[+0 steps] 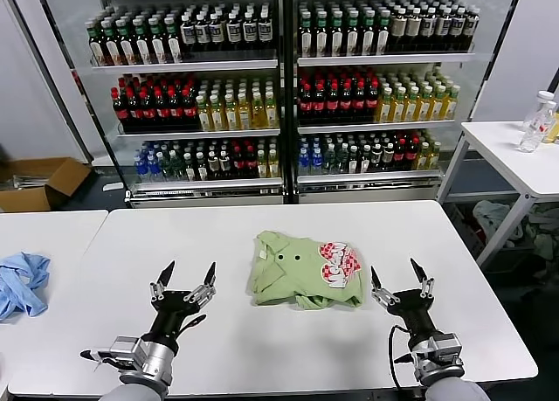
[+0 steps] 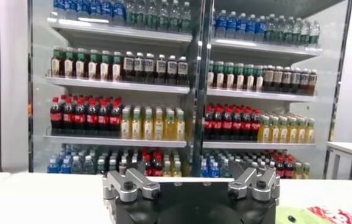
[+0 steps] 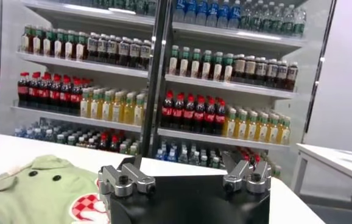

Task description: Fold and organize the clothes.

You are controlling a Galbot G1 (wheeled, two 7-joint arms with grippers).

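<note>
The light green polo shirt (image 1: 305, 269) lies folded into a compact bundle at the middle of the white table (image 1: 262, 349), collar and small buttons to its left, red-and-white graphic on its right. My left gripper (image 1: 187, 274) is open and empty above the table, to the left of the shirt. My right gripper (image 1: 400, 273) is open and empty, just right of the shirt. The shirt's edge shows in the left wrist view (image 2: 313, 215) and its collar part in the right wrist view (image 3: 42, 189). Neither gripper touches it.
A light blue garment (image 1: 22, 283) lies on a second table at the left. A glass-door cooler (image 1: 279, 86) full of bottles stands behind. A side table (image 1: 515, 156) with bottles is at the right, a cardboard box (image 1: 39, 181) on the floor at the left.
</note>
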